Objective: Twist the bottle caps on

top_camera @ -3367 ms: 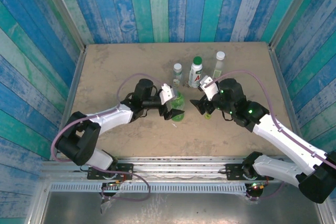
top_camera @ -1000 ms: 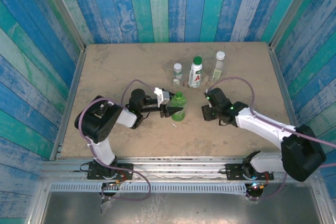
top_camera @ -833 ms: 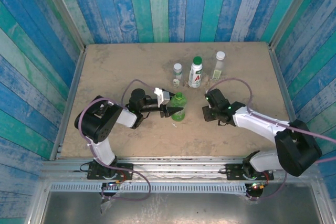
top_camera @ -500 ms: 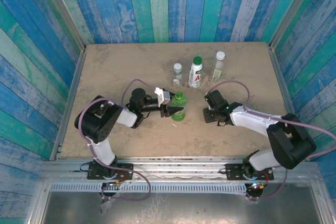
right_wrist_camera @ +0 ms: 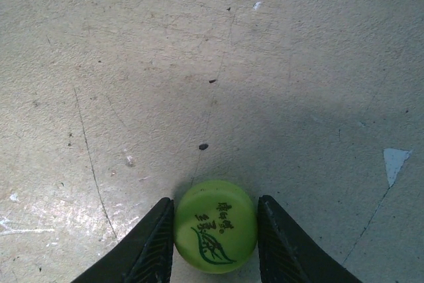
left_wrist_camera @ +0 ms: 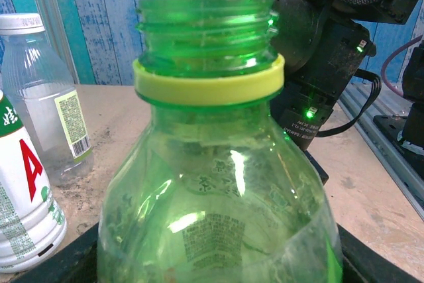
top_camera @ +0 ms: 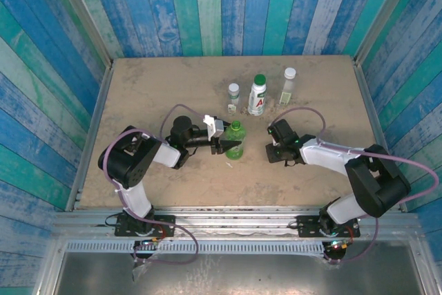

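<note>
Jaws: right gripper (right_wrist_camera: 215, 207) pinches yellow-green cap (right_wrist_camera: 215, 226) on the table (right_wrist_camera: 199, 44), left gripper (top_camera: 226, 146) clamps green bottle (left_wrist_camera: 212, 183) upright for capping.

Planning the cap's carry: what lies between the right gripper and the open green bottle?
Nothing: in the top view the table is bare between the right gripper and the green bottle. The yellow-green cap sits between that gripper's fingers.
</note>
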### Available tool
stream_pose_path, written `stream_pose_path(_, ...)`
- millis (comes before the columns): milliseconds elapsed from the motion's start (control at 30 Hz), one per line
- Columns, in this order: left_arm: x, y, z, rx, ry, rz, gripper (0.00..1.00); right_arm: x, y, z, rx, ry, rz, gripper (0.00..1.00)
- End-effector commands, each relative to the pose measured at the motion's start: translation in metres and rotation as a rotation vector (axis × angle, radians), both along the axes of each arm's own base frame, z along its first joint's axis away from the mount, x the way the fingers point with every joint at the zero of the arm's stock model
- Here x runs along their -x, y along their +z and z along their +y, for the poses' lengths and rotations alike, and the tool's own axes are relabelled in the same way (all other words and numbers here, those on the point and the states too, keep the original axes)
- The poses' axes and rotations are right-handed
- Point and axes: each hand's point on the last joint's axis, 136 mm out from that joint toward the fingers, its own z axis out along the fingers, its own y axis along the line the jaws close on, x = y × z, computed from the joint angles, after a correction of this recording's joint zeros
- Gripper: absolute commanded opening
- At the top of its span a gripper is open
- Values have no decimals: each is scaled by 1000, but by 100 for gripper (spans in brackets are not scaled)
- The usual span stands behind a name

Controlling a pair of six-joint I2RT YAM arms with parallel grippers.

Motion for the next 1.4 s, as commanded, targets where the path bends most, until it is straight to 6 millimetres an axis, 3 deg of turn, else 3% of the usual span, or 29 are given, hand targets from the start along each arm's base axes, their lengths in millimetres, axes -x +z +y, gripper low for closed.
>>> stream_pose_path(0, -5, -12, 0, -26, 16, 39, 61, -1, 6, 1, -1, 6, 1, 36)
stream_pose_path(333, -6, -14, 0, -38, 16, 40, 62, 1, 45, 2, -12, 40, -48, 36)
stream_pose_path(467, -6, -16, 0, -41, 15, 45, 62, 2, 73, 6, -37, 63, -83, 37)
stream_pose_path(800, -5, -16, -1, -44, 10, 44, 62, 14, 142, 38, -110, 157, -197, 36)
stream_pose_path(933, -6, -17, 0, -46, 13, 44, 62, 12, 134, 36, -76, 155, -191, 39)
stream_pose_path(1133, -6, -17, 0, -47, 20, 48, 63, 6, 105, 43, -60, 164, -149, 45)
stream_pose_path(1267, -11, -15, 3, -48, 50, 61, 62, 8, 82, 60, -139, 172, -104, 48)
stream_pose_path(1367, -13, -13, 5, -46, 66, 60, 66, 8, 63, 72, -199, 171, -57, 43)
